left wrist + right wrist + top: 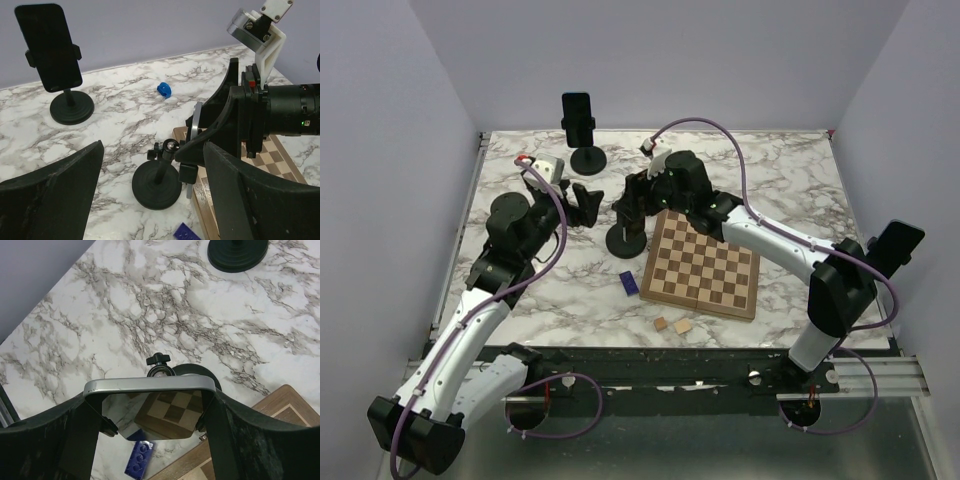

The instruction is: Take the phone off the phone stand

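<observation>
Presently the phone [150, 410] stands at the phone stand [156, 186], just off the far-left corner of the chessboard [700, 265]. Its long axis is near upright, and the right pincer [638, 195] pinches it across its width. Whether it sits in the cradle cannot be told. Judged exit is upward. The left pincer [585, 205], spread and holding nothing, hangs just beyond the stand from the chessboard. The marble bench [780, 170] is flat, and the path overhead looks open.

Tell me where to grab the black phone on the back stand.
Take the black phone by its two long edges near the top, coming from above. It stands upright in portrait, the stand's clamps pinch both edges at mid-height, and the stem sits below, so the upper part is the bare stretch the jaws can close across.
</observation>
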`<state>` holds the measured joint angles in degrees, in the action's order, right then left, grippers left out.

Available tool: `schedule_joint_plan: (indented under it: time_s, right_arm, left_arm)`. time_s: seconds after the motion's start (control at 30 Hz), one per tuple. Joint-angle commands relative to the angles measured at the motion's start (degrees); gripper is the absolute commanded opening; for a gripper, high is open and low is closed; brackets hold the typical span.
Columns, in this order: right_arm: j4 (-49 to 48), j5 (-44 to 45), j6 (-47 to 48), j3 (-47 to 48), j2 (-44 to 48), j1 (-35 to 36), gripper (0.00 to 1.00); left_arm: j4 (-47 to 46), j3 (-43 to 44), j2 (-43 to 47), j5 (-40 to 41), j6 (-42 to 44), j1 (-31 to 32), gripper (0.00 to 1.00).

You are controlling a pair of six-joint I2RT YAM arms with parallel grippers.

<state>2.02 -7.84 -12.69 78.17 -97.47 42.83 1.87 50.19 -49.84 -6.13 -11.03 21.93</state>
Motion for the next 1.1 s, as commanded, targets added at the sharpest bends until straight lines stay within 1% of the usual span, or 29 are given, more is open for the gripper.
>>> schedule_joint_plan:
  time_s: [0.0, 0.07, 0.17, 0.2, 0.27, 0.33, 0.4, 0.43, 0.47, 0.53, 0.63, 0.73, 0.77, 0.83, 0.87, 0.9, 0.97, 1.07]
  right_arm:
    - [-0.03, 3.63, -3.80, 1.33, 0.65, 0.50, 0.47]
    - [-0.09, 2.83, -5.79, 1.40, 0.99, 0.44, 0.37]
    - [2.67, 1.96, -8.39, 3.74, 0.16, 0.49, 0.21]
    - [3.77, 1.83, -8.99, 4.68, -0.29, 0.50, 0.17]
    - [5.64, 2.31, -9.70, 5.97, -0.86, 0.46, 0.12]
    - [6.85, 3.68, -9.93, 6.97, -1.39, 0.46, 0.10]
    - [8.45, 4.23, -9.97, 8.42, -2.06, 0.45, 0.09]
    - [9.11, 4.16, -9.95, 9.42, -2.37, 0.46, 0.09]
    - [9.82, 4.06, -10.11, 10.09, -2.80, 0.48, 0.09]
    - [10.82, 3.97, -10.73, 11.68, -3.43, 0.44, 0.09]
    - [12.62, 3.79, -11.33, 13.73, -4.58, 0.41, 0.10]
    - [14.12, 3.89, -11.49, 15.48, -5.34, 0.39, 0.09]
    - [14.23, 3.97, -11.66, 15.64, -5.37, 0.26, 0.09]
    - [14.17, 3.14, -12.00, 15.86, -5.48, 0.03, 0.09]
    - [14.15, 2.51, -12.22, 15.84, -5.45, -0.24, 0.09]
    - [14.08, 1.86, -12.43, 15.91, -5.48, -0.52, 0.08]
    - [13.98, 0.81, -12.48, 15.80, -5.40, -0.84, 0.08]
    - [14.06, 0.04, -12.12, 15.70, -5.13, -1.23, 0.08]
  left_arm:
    - [0.32, 1.83, -1.30, -1.66, 1.00, 0.70, 0.90]
    - [1.84, 3.20, -2.53, -2.49, 0.62, 0.83, 0.90]
    - [3.16, 4.57, -4.16, -2.83, -1.02, 0.92, 0.97]
    - [2.70, 4.52, -4.51, -2.31, -1.60, 0.92, 0.99]
    - [0.53, 3.00, -4.58, -0.29, -3.18, 0.95, 0.99]
    - [-1.59, 0.67, -4.39, 0.37, -3.23, 0.90, 0.99]
    - [-3.35, -1.00, -4.47, -1.74, -2.35, 0.92, 0.99]
    - [-2.53, -1.07, -4.74, -3.09, -1.75, 0.93, 0.97]
    - [-2.00, -0.71, -5.10, -5.10, -0.62, 0.91, 0.90]
    - [1.05, 0.75, -6.44, -8.63, 2.34, 1.09, 0.83]
    - [4.61, 2.70, -8.96, -8.27, 2.60, 1.12, 0.84]
    - [8.21, 5.25, -12.38, -8.62, 3.38, 1.09, 0.96]
    - [8.64, 5.71, -13.30, -9.41, 3.42, 1.09, 0.97]
    - [9.03, 6.25, -14.54, -10.48, 3.49, 1.09, 0.96]
    - [8.99, 6.23, -14.94, -10.72, 3.51, 1.09, 0.93]
    - [9.05, 6.28, -15.21, -11.01, 3.68, 1.09, 0.86]
    - [9.13, 6.24, -15.85, -11.01, 4.24, 1.09, 0.76]
    - [8.70, 6.19, -17.30, -11.59, 5.01, 1.09, 0.72]
